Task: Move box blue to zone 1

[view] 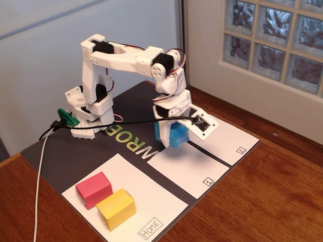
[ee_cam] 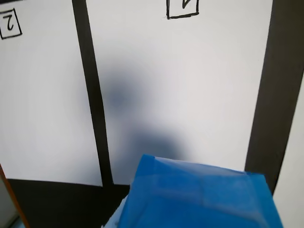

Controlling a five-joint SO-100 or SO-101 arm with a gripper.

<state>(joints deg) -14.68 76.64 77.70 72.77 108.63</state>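
Observation:
The blue box (view: 176, 137) is held in my gripper (view: 169, 127), which is shut on it, a little above the mat. It hangs over the far edge of zone 1 (view: 189, 169), the white panel with a boxed "1" in its near right corner. In the wrist view the blue box (ee_cam: 199, 194) fills the bottom, and its blurred shadow falls on zone 1 (ee_cam: 199, 71) ahead of it. My fingers are hidden behind the box in that view.
The panel marked "2" (view: 227, 136) lies right of zone 1, and shows at left in the wrist view (ee_cam: 42, 95). A pink-red block (view: 94, 189) and a yellow block (view: 116, 208) sit on the Home panel (view: 151, 212). The arm's base (view: 88, 113) and cables stand at the mat's far left.

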